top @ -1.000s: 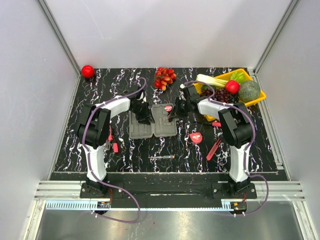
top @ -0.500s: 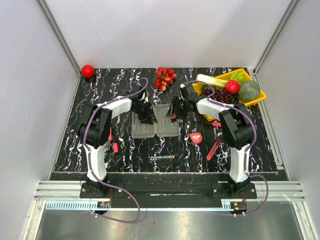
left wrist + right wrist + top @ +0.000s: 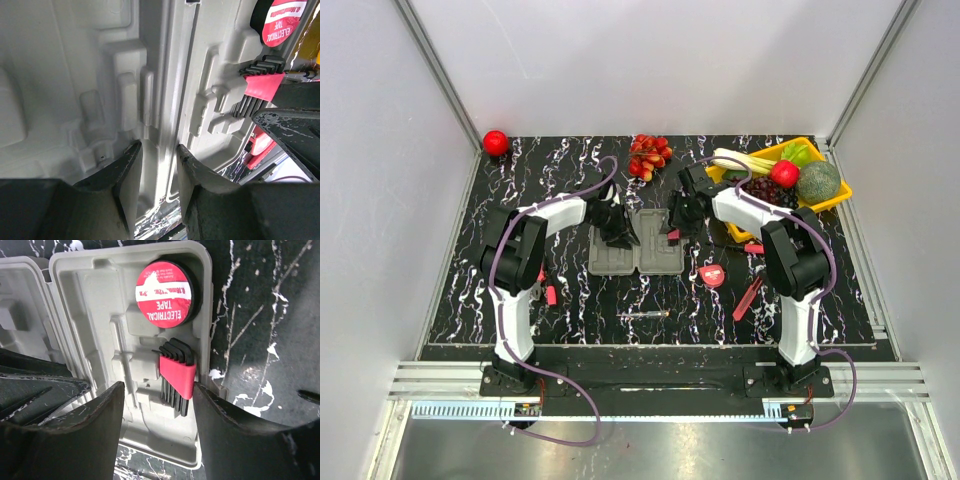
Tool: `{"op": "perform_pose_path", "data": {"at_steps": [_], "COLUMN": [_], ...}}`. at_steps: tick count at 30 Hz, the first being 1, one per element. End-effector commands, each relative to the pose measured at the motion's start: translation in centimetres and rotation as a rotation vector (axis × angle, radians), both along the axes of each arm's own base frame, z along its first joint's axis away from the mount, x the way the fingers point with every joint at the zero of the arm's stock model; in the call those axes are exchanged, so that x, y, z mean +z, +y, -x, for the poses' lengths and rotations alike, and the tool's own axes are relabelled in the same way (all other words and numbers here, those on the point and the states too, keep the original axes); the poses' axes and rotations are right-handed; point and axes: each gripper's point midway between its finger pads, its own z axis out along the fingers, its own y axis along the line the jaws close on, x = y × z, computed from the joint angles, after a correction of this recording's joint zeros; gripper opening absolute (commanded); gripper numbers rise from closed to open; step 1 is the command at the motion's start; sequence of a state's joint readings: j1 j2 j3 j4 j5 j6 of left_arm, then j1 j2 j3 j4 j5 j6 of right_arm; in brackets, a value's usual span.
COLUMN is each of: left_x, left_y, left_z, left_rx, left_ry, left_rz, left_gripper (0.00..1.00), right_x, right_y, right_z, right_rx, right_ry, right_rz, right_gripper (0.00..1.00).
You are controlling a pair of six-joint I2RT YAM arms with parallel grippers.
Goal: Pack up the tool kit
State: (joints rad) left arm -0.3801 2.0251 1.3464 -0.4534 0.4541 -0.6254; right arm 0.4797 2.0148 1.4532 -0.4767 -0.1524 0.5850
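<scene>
Arms bent inward, left end effector, right end effector over case

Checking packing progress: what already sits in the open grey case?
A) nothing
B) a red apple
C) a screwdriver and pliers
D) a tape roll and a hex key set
D: the right wrist view shows the tape roll and the hex key set seated in the case's moulded slots.

top: high, looking down | wrists: close, downward | shared: grey case
</scene>
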Motion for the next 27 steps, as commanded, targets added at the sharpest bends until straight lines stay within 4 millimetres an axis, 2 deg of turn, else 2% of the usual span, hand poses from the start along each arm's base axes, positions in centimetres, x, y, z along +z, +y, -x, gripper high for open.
{"op": "perform_pose_path", "data": {"at_steps": [1,6,9,19,24,27], "left_x": [-2.9,-3.2,-3.2,-3.2,-3.3,-3.3], "left_y": [1.2,1.4,1.4,1.3,1.4,1.4], "left_z": [1.0,1.2,1.2,1.3,1.4,1.4], "left_rx": [0.024,0.024,0.023,0.018,0.015,0.017], "left_ry": [0.069,0.075,0.074,0.075,0.076,0.077], "left_rz": [-0.068,-0.075,-0.073,-0.073,-0.073,-0.074], "left_gripper": [0.36,0.35,0.35,0.35,0.35,0.35], "right_x": [1.7,1.9,2.2,3.3,3.2,2.9], "right_y": [-2.9,-3.8,-4.1,-1.9,-0.8,-0.5], "right_z": [0.4,0.2,-0.1,-1.5,-1.9,-2.0], "right_rx": [-0.058,-0.063,-0.058,0.045,0.076,0.076], "right_ry": [-0.011,-0.030,-0.040,-0.140,-0.153,-0.150], "right_rz": [0.118,0.168,0.187,0.166,0.167,0.182], "right_gripper": [0.59,0.42,0.38,0.21,0.10,0.08]}}
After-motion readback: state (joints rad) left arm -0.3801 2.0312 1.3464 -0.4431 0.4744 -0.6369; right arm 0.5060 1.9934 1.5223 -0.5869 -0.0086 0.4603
